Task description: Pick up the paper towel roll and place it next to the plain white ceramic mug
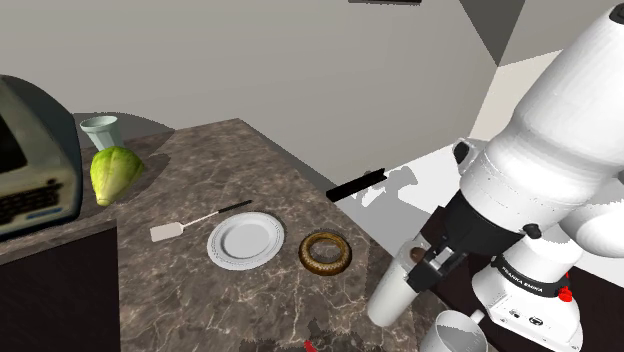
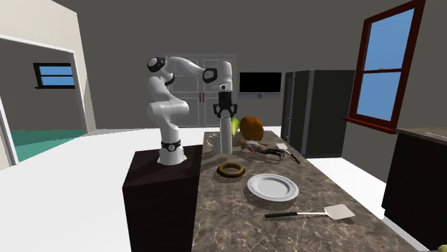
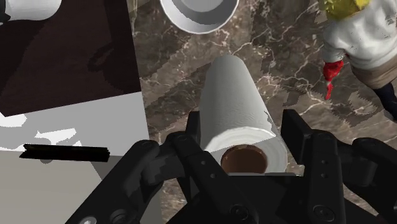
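The paper towel roll [image 3: 233,105] is white with a brown core and stands upright on the dark marble counter [image 1: 200,300]. My gripper [image 3: 245,130] is down over its top, open, one finger on each side. One finger [image 3: 196,130] lies against the roll, while a thin gap shows at the other finger [image 3: 298,130]. A plain white mug [image 3: 198,13] stands just beyond the roll. From the shoulder view the roll [image 1: 390,292] sits under the gripper [image 1: 422,268], with the mug [image 1: 455,335] close beside it. In the second exterior view the gripper [image 2: 226,116] hangs over the roll [image 2: 226,139].
A doll [image 3: 356,44] lies close by the roll. Farther along the counter are a brown ring-shaped pastry [image 1: 325,250], a white plate [image 1: 245,240], a spatula [image 1: 185,226], a lettuce head [image 1: 115,172], a pale cup [image 1: 98,130] and a grey appliance [image 1: 30,170]. The counter edge runs beside the dark stand [image 2: 161,193].
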Controlling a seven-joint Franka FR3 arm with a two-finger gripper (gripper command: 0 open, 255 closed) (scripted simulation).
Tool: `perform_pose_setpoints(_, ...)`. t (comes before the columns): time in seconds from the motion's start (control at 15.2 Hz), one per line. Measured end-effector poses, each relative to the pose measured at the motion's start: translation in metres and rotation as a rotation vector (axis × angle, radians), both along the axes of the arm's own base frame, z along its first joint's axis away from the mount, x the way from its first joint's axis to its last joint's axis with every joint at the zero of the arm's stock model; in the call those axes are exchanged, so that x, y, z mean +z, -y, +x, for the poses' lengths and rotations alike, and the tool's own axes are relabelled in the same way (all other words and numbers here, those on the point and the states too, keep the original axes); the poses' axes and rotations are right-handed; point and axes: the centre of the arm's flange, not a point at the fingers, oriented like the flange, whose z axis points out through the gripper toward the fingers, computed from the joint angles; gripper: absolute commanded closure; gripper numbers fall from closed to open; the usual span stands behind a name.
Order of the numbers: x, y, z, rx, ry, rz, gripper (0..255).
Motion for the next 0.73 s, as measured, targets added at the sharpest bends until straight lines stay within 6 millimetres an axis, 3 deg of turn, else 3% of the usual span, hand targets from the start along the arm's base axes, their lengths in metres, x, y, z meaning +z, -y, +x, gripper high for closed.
perform_pose_setpoints(0.46,-0.0093,0.0013,0.0000,0.000,0.000,0.000,255)
perform_pose_setpoints(0.53,-0.0094,0.0013,0.0000,0.000,0.000,0.000,0)
perform_pose_setpoints(0.73,-0.0094,0.0013,0.0000,0.000,0.000,0.000,0)
